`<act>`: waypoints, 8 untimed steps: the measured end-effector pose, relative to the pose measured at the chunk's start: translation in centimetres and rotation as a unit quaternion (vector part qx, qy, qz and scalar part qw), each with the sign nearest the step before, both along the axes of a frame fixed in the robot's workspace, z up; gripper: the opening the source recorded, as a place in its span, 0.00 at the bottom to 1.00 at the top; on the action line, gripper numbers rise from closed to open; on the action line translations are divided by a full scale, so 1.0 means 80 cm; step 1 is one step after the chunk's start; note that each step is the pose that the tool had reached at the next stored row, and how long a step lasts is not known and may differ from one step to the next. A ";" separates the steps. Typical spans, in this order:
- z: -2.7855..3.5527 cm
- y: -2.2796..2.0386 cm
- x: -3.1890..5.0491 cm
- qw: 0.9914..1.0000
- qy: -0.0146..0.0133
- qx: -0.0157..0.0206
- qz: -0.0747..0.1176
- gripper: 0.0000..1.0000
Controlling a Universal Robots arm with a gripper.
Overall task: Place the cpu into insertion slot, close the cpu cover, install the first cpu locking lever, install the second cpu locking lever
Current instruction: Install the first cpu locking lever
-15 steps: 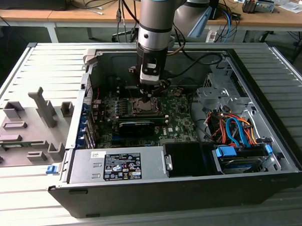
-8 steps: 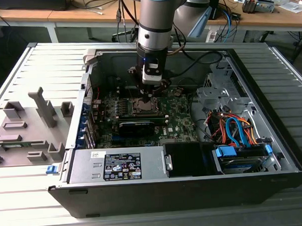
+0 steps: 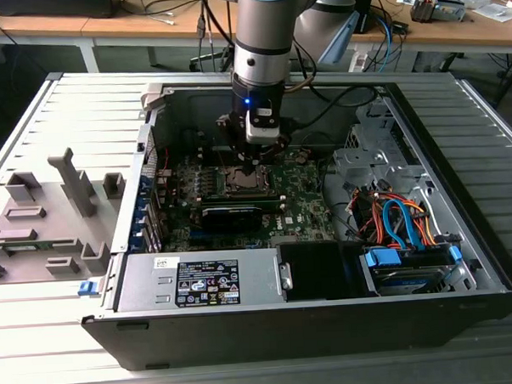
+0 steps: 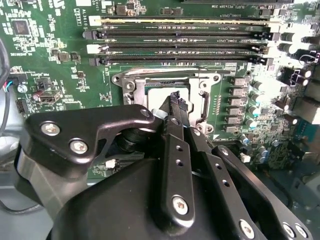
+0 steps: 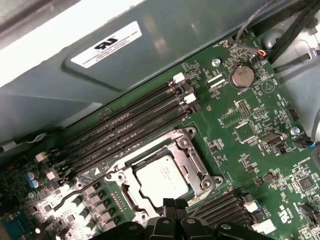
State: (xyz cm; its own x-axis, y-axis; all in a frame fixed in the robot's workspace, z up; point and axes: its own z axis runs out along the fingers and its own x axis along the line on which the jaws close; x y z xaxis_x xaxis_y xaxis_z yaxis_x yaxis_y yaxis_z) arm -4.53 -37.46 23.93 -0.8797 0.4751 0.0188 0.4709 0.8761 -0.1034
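**While the gripper (image 5: 175, 202) hangs over the socket with fingers pressed together, the cpu (image 5: 162, 179) lies in place**

Where the open computer case (image 3: 329, 316) lies on the slatted table (image 3: 42, 354), the arm reaches straight down into it. The cpu sits flat in the insertion slot (image 5: 129, 196), its pale metal top facing up. The cpu cover (image 5: 196, 162) lies around it as a silver frame, and the chip shows through its window. Whether the locking levers are latched cannot be told.

In both wrist views the black fingertips meet at one edge of the frame, with nothing seen between them. Whether they touch the metal cannot be told. In the second wrist view the gripper's own black body blocks about half of the socket and the board beside it.

Long black memory slots (image 5: 125, 125) run in parallel just beside the socket on the green motherboard (image 5: 235, 130). Past them stands the grey case wall with a white label (image 5: 106, 44). A coin battery (image 5: 241, 75) sits well apart from the socket, and a row of small grey blocks (image 4: 235, 107) lines another side of it.

In the exterior view a long black card (image 3: 240, 214) lies just in front of the socket. The grey power supply (image 3: 200, 279) sits nearer the front wall. Blue and orange cables (image 3: 402, 220) crowd the drive bay on the exterior view's right. A grey parts rack (image 3: 45, 218) stands outside the case on the exterior view's left.
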 end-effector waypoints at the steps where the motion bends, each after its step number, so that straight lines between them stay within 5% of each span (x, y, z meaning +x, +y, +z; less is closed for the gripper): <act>1: 0.0000 0.0000 0.000 1.000 0.000 0.000 0.005 0.11; 8: 0.0000 0.0000 0.000 1.000 0.000 0.000 0.027 0.11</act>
